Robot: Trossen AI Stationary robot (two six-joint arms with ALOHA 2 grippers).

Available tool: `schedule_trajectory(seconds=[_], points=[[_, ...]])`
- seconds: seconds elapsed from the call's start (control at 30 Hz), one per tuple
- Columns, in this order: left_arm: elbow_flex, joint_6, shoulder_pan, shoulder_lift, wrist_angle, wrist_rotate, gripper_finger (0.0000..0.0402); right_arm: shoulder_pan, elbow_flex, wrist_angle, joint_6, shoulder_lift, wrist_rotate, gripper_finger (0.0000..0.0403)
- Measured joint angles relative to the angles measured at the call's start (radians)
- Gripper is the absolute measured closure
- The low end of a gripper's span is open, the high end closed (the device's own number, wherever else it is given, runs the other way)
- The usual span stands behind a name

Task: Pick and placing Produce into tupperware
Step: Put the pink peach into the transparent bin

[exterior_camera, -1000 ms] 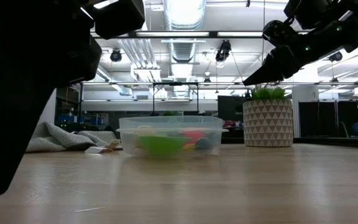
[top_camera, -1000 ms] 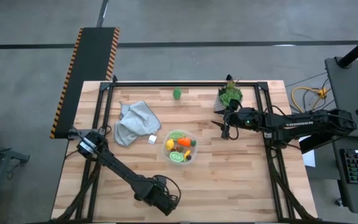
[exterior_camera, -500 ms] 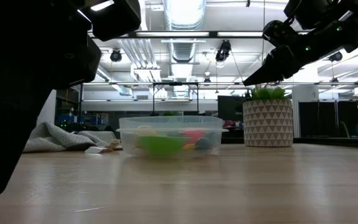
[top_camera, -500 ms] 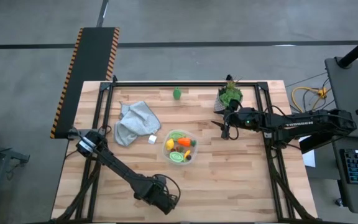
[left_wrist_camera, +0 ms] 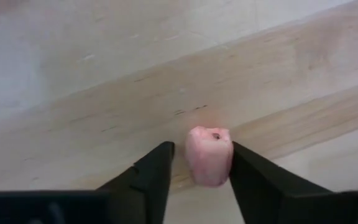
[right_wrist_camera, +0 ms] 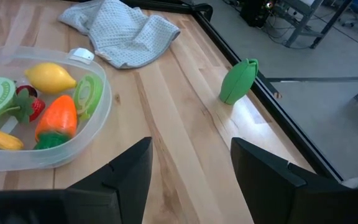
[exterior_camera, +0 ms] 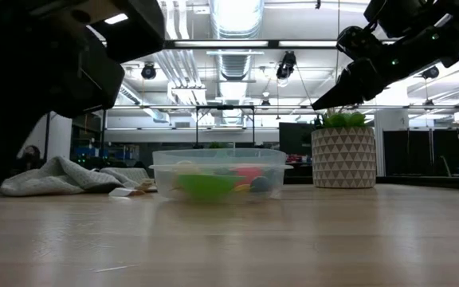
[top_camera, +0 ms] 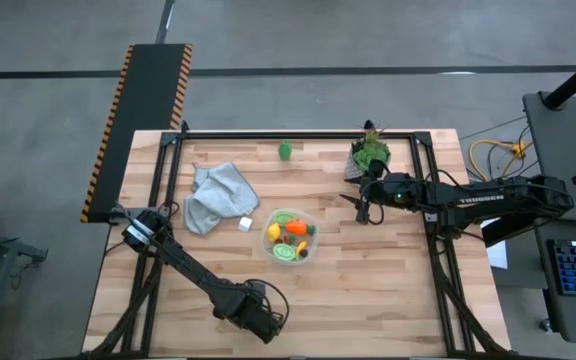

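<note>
Since the earlier frames the left arm's dark bulk sits differently in the low view, uncovering more of the grey cloth [exterior_camera: 50, 175]. The left gripper [left_wrist_camera: 199, 163] is low at the desk's [top_camera: 368, 290] near edge, its fingers [left_wrist_camera: 156, 171] close on either side of a pink piece of produce [left_wrist_camera: 209, 155] (contact on both sides is hard to confirm). The right gripper [top_camera: 361, 207] hovers unchanged beside the potted plant [top_camera: 370, 153], fingers open and empty. The tupperware [top_camera: 289, 236] sits mid-desk with several pieces inside; a green piece [top_camera: 285, 150] lies near the far edge.
</note>
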Motion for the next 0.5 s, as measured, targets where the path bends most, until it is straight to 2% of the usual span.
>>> schedule_trajectory(seconds=[0.3, 0.37, 0.5], points=[[0.005, 0.125, 0.009, -0.001, -0.002, 0.045, 0.0378, 0.0, 0.0, 0.0, 0.0, 0.0, 0.0, 0.0193], [0.024, 0.154, 0.021, -0.002, 0.007, 0.055, 0.0379, 0.0, 0.0, 0.0, -0.001, 0.0, 0.0, 0.0193], [0.085, 0.311, 0.059, -0.02, 0.025, -0.032, 0.0379, 0.0, 0.0, 0.0, 0.004, 0.0, 0.0, 0.0193]])
